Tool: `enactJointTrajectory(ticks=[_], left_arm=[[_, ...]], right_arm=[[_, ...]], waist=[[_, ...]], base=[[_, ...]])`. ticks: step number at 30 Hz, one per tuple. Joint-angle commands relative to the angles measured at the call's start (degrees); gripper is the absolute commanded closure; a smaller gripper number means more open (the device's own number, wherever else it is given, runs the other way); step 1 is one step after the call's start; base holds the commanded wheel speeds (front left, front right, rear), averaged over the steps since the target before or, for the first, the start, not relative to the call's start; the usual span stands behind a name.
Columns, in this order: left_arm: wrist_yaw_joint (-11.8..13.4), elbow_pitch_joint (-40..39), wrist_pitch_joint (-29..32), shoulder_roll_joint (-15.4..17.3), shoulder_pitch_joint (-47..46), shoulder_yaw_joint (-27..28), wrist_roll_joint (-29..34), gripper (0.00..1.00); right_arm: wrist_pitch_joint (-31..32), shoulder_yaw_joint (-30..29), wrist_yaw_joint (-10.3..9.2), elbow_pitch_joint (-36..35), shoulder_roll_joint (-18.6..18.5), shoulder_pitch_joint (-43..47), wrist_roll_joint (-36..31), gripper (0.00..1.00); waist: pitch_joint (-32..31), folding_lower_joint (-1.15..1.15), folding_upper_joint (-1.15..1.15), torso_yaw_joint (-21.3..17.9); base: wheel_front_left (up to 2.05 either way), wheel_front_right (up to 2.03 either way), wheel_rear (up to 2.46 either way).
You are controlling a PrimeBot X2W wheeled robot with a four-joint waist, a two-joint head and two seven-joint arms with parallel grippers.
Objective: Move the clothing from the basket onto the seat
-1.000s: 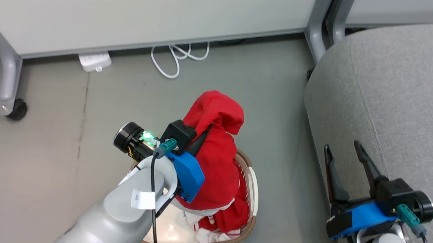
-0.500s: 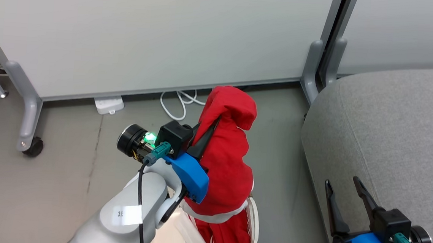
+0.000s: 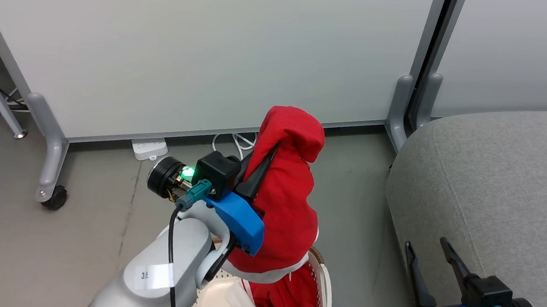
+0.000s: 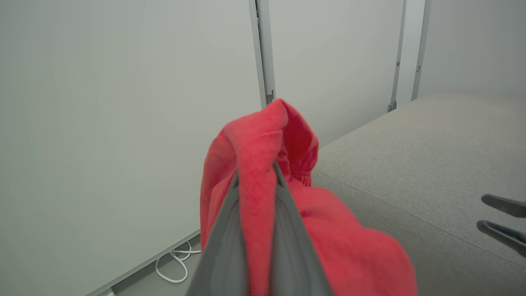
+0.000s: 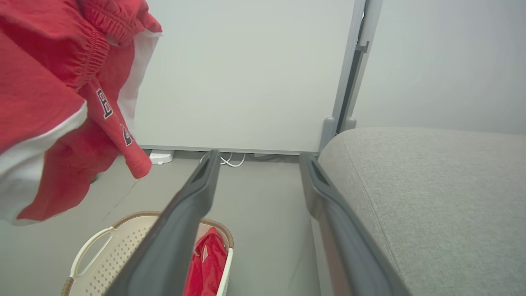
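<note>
Clamped narrow on a fold of a soft bright red fabric garment with white trim (image 3: 285, 193), the robot's left tool (image 4: 255, 172) has hoisted it over the past second clear of the small cream-white perforated plastic basket with a brown rim (image 5: 135, 214), where a second red garment (image 5: 207, 259) remains. The right tool (image 3: 426, 243) waits with fingers spread and empty beside the large grey upholstered seat cushion (image 3: 492, 188). No clothing shows on the cushion yet, so the carry across looks like the next step.

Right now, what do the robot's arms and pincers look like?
The left pincer and right pincer have two long dark tapering fingers on a blue bracket, with a black block and a teal cable plug. The left forearm is pale grey with a white label and green wrist light.
</note>
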Motion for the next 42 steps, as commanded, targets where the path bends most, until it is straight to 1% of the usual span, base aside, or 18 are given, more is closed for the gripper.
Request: enactJointTrajectory(ticks=[1, 5, 8, 20, 28, 36, 42], left_arm=[[-0.16, -0.07, -0.29, 0.23, 0.40, 0.36, 0.28, 1.00], [-0.17, -0.08, -0.29, 0.36, 0.31, 0.43, 0.54, 1.00], [-0.13, -0.09, -0.29, 0.45, 0.19, 0.51, 0.67, 1.00], [-0.35, 0.58, -0.29, 0.24, -0.17, 0.59, 0.96, 1.00], [-0.55, 0.83, -0.29, -0.16, -0.77, 0.47, 1.26, 1.00], [-0.77, 1.08, -0.29, -1.05, -1.34, -0.14, 1.75, 1.00], [-1.27, 1.33, -0.29, -1.77, -1.95, -0.91, 2.11, 1.00]], right_arm=[[-0.02, 0.52, 0.01, 0.06, 0.12, 0.89, 0.29, 0.00], [-0.02, 2.34, 0.01, -0.07, 0.04, 0.39, 1.11, 0.00], [-0.02, 4.89, 0.01, -0.48, -0.84, -0.47, 1.88, 0.00], [-0.02, 21.13, 0.01, -2.21, -5.68, -5.40, 7.40, 0.00], [-0.02, 29.38, 0.01, -1.86, -7.51, -10.67, 9.82, 0.00], [-0.02, 34.00, 0.01, 1.03, -7.09, -15.82, 11.01, 0.00], [-0.02, 35.15, 0.01, 5.17, -6.01, -19.73, 11.43, 0.00]], waist=[[-0.12, 0.01, -0.01, 0.07], [-0.16, 0.01, -0.01, 0.15], [-0.10, 0.01, -0.01, 0.20], [0.35, 0.01, -0.01, 0.80], [0.87, 0.01, -0.01, 1.17], [1.51, 0.01, -0.01, 1.69], [2.07, 0.01, -0.01, 2.38]], base=[[0.00, 0.00, 0.00], [0.00, 0.00, 0.00], [0.00, 0.00, 0.00], [0.00, 0.00, 0.00], [0.00, 0.00, 0.00], [0.00, 0.00, 0.00], [0.00, 0.00, 0.00]])
